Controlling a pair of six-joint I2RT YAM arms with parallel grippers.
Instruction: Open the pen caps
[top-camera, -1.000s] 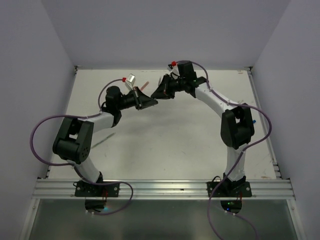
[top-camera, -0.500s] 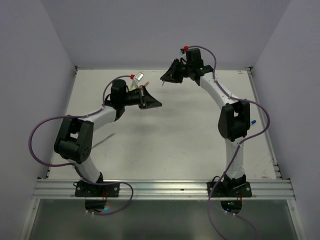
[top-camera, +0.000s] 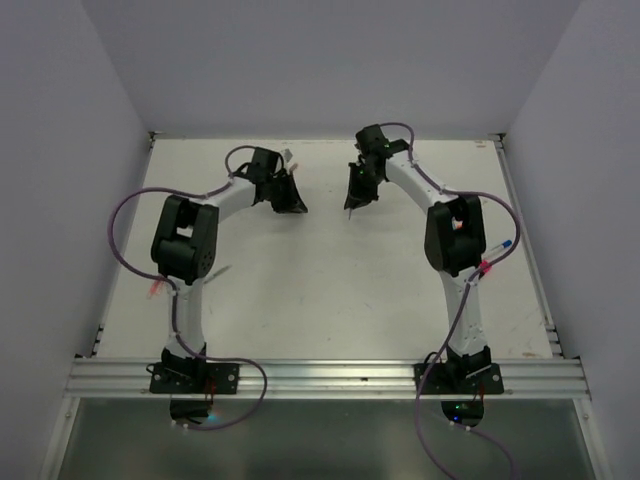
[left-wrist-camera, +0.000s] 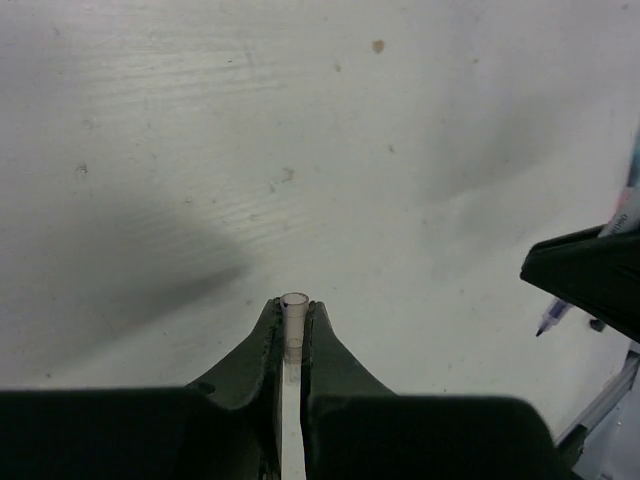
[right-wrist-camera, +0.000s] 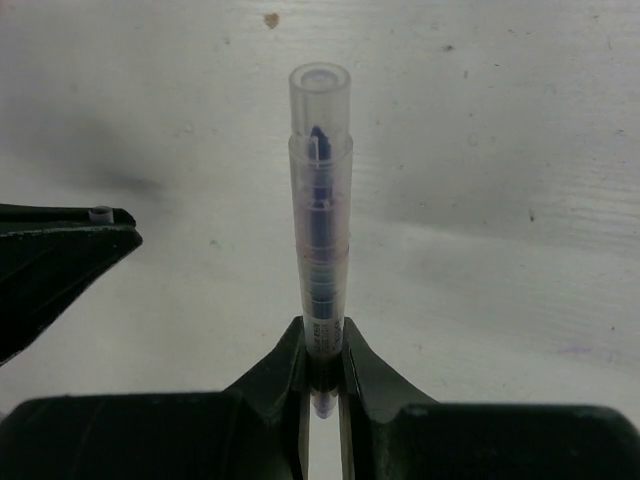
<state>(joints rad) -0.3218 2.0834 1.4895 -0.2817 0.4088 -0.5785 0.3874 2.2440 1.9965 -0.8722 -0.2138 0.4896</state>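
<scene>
Separately, left tool (left-wrist-camera: 293, 314) pinches a clear cap (left-wrist-camera: 294, 301), right tool (right-wrist-camera: 322, 338) pinches a pen (right-wrist-camera: 320, 200).

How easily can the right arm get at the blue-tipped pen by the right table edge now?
Probably not yet: the right gripper is shut on a clear pen. The blue-tipped pen itself lies close by.

A white table (top-camera: 320, 300) carries a blue-tipped pen (top-camera: 503, 243) near its right edge and a thin dark object (top-camera: 217, 271) on its left side.

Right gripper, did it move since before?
Yes. The right gripper went right, toward the right edge of the table, away from the middle.
</scene>
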